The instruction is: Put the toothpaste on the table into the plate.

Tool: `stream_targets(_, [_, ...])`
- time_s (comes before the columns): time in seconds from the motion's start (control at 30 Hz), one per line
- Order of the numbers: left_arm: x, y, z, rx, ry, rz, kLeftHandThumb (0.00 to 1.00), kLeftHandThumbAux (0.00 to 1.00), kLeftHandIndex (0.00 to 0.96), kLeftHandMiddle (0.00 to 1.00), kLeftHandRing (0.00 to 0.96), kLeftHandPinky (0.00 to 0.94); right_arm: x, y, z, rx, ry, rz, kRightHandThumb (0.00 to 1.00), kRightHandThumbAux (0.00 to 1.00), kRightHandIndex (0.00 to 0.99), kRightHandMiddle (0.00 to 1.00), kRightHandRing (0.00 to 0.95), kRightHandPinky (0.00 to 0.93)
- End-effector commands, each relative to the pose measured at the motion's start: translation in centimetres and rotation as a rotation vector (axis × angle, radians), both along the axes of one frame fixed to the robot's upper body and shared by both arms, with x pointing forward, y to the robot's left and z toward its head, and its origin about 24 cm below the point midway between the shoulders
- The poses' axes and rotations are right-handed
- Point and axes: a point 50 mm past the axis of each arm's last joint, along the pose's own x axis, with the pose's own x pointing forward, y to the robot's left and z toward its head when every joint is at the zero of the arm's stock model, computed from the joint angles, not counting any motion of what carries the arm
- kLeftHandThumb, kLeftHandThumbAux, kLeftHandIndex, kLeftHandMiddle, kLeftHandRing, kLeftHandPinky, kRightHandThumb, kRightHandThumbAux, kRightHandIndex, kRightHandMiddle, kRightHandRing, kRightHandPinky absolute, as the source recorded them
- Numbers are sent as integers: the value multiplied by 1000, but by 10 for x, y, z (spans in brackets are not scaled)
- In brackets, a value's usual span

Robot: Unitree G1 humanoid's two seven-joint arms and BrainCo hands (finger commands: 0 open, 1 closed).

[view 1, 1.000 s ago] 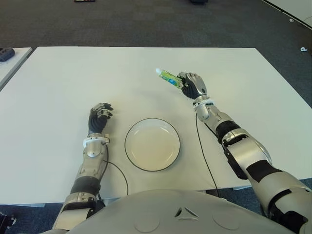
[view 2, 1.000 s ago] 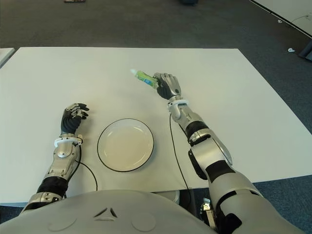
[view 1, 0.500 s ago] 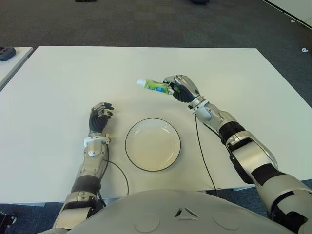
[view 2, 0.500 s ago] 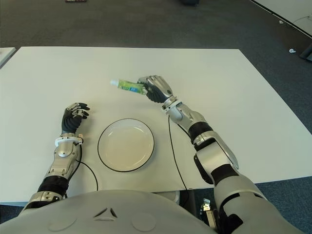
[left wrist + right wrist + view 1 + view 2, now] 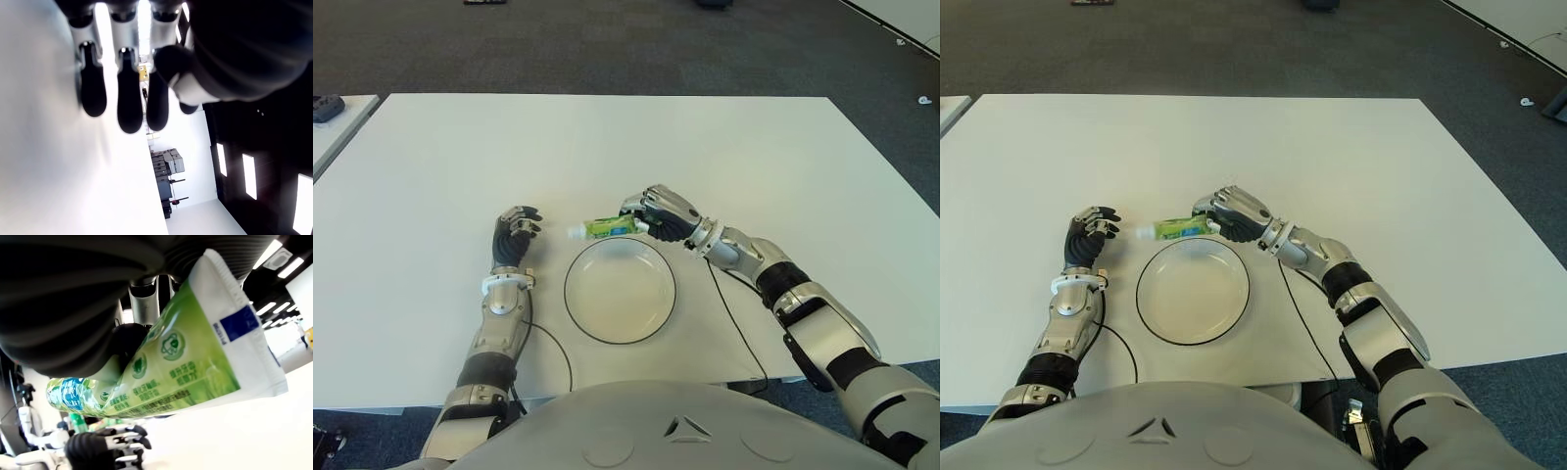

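Item: toothpaste (image 5: 609,228). Your right robot hand (image 5: 661,213) has its fingers wrapped around the tail end of the green tube, which sticks out level toward the robot's left, cap end leading. It hangs over the far rim of the plate (image 5: 584,321), clear of the dish. Holding it by the tail leaves most of the tube free to lie down flat across the dish once you let go, which looks to be the reason for this grip.

Item: plate. White, dark-rimmed, nothing in it, on the worktop (image 5: 431,166) just in front of the robot's body. It sits between both arms, within easy reach of the carrying arm.

Item: left robot hand (image 5: 515,235). Shows just left of the plate, fingers curled, holding nothing. It takes no part in the job.

Change from one second ago: the tube was then held up, well beyond the plate, pointing mostly left and slightly away from the robot. Half a second ago you had it swung round toward the left, nearer the dish. It is now lower and at the plate's far edge. Plate and left robot hand have not shifted.

Remaining, as judged: bring the tube over the middle of the dish, lower it, release.
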Motion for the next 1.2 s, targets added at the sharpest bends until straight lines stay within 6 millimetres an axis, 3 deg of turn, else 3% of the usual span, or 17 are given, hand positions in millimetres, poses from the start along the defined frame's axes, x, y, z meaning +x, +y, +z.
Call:
stream_targets(0.03, [-7, -2, -9, -16, 52, 18, 835, 680, 420, 473, 558, 516, -10, 3, 0, -26, -32, 88, 847, 675, 428, 559, 850, 856])
stream_targets(0.3, [-7, -2, -9, -20, 52, 14, 835, 679, 424, 471, 563, 518, -19, 4, 0, -135, -69, 176, 847, 674, 429, 564, 862, 866])
stream_targets(0.37, [-7, -2, -9, -19, 51, 13, 835, 679, 424, 471, 566, 523, -21, 4, 4, -174, -78, 203, 767, 699, 436, 754, 873, 880])
stream_targets(0.47, [-7, -2, -9, -16, 50, 10, 835, 679, 424, 471, 568, 526, -22, 4, 8, -221, -90, 221, 729, 711, 439, 841, 879, 889])
stream_targets(0.83, [-7, -2, -9, -14, 55, 8, 835, 679, 426, 470, 565, 518, -25, 6, 12, -326, -122, 205, 708, 717, 440, 880, 879, 886])
stream_targets(1.0, [-7, -1, -9, -14, 57, 8, 836, 678, 428, 469, 564, 519, -25, 6, 12, -354, -107, 183, 703, 717, 433, 774, 780, 772])
stream_targets(1.03, [-7, -1, -9, -13, 57, 7, 835, 678, 428, 469, 564, 520, -25, 6, 12, -364, -96, 177, 698, 720, 423, 598, 629, 653])
stream_targets(1.07, [-7, -1, -9, -12, 57, 6, 835, 678, 428, 469, 564, 521, -25, 6, 12, -377, -86, 170, 694, 721, 417, 484, 532, 575])
stream_targets(1.17, [-7, -1, -9, -11, 59, 5, 835, 678, 428, 469, 564, 521, -25, 6, 13, -396, -74, 160, 499, 688, 213, 260, 282, 328])
stream_targets(1.2, [-7, -1, -9, -10, 59, 5, 835, 678, 428, 469, 564, 521, -25, 6, 13, -398, -72, 158, 477, 686, 190, 234, 253, 297])
